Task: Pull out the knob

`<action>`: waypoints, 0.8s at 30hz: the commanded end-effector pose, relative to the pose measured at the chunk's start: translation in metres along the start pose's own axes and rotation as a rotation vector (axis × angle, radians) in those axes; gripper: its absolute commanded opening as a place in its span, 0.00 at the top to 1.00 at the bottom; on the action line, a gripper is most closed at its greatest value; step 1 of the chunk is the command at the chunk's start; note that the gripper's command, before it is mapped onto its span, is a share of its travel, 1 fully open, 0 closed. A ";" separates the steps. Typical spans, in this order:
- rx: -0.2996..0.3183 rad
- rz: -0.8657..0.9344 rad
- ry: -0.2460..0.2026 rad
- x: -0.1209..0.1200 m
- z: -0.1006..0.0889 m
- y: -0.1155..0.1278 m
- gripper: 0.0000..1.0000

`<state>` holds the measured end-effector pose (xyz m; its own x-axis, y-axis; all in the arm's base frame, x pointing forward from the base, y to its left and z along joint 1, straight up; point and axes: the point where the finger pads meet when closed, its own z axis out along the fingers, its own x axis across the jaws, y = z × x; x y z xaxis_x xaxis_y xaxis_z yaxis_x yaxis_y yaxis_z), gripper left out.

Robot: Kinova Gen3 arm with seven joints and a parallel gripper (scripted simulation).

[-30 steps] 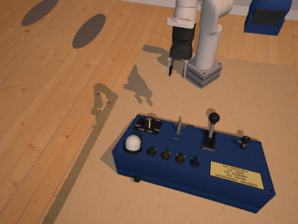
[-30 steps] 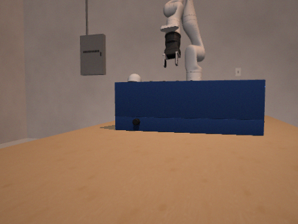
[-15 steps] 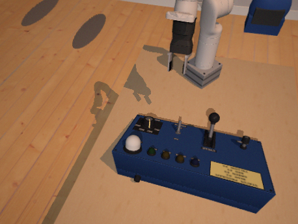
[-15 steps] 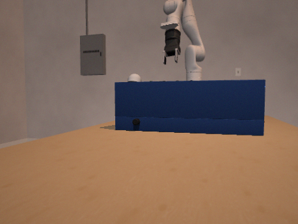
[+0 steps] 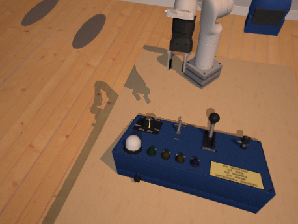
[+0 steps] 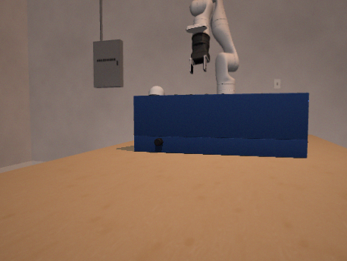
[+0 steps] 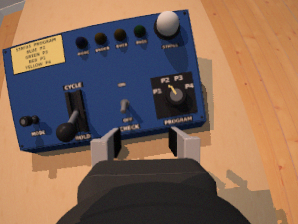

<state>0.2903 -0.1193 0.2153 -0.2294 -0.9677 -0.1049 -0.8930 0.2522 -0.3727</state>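
The blue console (image 5: 192, 156) stands on the tan mat. The MODE knob (image 5: 244, 141) is a small black knob at the right end of its top face; in the wrist view it sits at the lower left of the panel (image 7: 28, 121). My gripper (image 5: 177, 63) is open and empty, high in the air behind the console, well apart from it and to the left of the knob's side. In the wrist view its fingers frame the panel's near edge by the toggle switch (image 7: 124, 107). The exterior view shows the gripper (image 6: 198, 68) above the console's plain front wall (image 6: 221, 125).
The panel also has a white dome button (image 5: 133, 143), a rotary selector (image 5: 149, 122), a ball-topped lever (image 5: 213, 125), several small round buttons (image 5: 170, 156) and a yellow plate (image 5: 237, 174). A small black knob (image 5: 137, 178) sticks out of the front wall. The arm's base (image 5: 203, 71) stands behind.
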 end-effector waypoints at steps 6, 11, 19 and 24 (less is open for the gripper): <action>0.002 0.001 0.000 0.000 0.000 -0.001 0.00; 0.003 -0.001 0.007 -0.003 0.001 -0.004 0.00; 0.006 -0.010 0.031 -0.016 0.004 -0.015 0.00; 0.014 -0.024 0.060 -0.038 0.010 -0.029 0.00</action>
<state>0.3231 -0.0952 0.2234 -0.2396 -0.9685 -0.0678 -0.8848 0.2466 -0.3954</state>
